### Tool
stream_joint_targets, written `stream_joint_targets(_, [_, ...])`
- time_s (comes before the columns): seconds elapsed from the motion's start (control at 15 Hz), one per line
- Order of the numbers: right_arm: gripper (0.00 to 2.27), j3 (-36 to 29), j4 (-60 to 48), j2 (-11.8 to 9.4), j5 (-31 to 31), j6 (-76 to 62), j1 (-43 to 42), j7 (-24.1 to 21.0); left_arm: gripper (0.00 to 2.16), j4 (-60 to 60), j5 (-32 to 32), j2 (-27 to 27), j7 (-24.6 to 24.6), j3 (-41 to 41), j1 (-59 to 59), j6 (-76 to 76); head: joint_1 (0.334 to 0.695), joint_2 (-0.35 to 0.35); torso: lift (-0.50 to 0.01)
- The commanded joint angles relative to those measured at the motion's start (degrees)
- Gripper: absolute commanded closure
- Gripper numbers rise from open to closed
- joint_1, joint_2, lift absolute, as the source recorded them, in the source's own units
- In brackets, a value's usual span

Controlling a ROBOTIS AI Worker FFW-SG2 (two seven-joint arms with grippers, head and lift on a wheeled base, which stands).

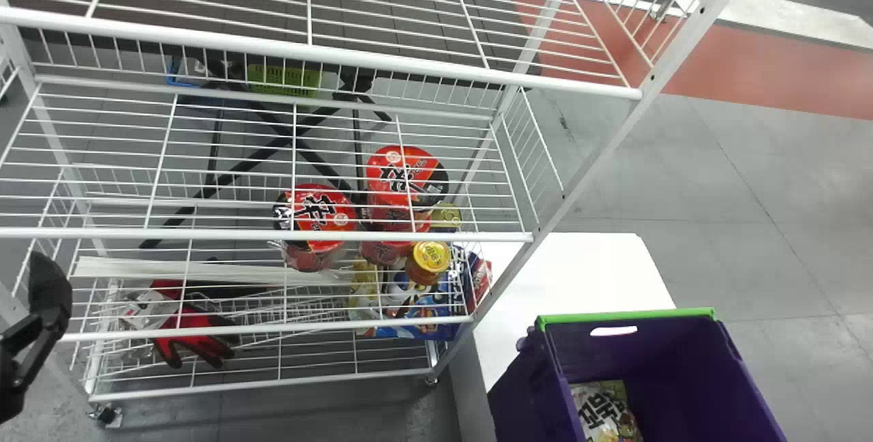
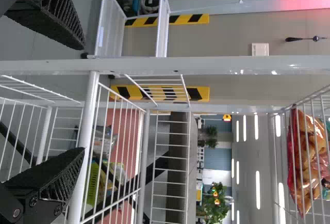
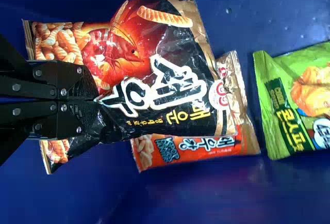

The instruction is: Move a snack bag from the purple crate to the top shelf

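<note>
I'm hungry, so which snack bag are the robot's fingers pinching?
The black bag with the shrimp picture; the orange bag and green bag aren't pinched.

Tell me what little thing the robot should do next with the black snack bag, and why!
I think the right end effector should gently lift the black snack bag upward. Its fingers are closed together on the wrapper, so it seems ready to go. The bag is inside the purple crate, overlapping an orange bag, so going up should free it.
</note>
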Motion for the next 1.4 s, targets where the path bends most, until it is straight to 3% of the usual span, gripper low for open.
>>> stream_joint_targets(0.0, [2.13,-0.14,0.00,-0.08,0.00,0.14,0.05,0.06,0.12,-0.09,-0.04,0.00,0.00,-0.06,0.00,0.00,0.695,-0.350,-0.289])
stream_joint_targets(1.33, [2.13,-1.37,0.09,-0.26,0.62,-0.39,0.58,0.06,0.12,0.17,0.23,0.18,-0.17,-0.32,-0.35,0.18,0.695,-0.350,-0.209])
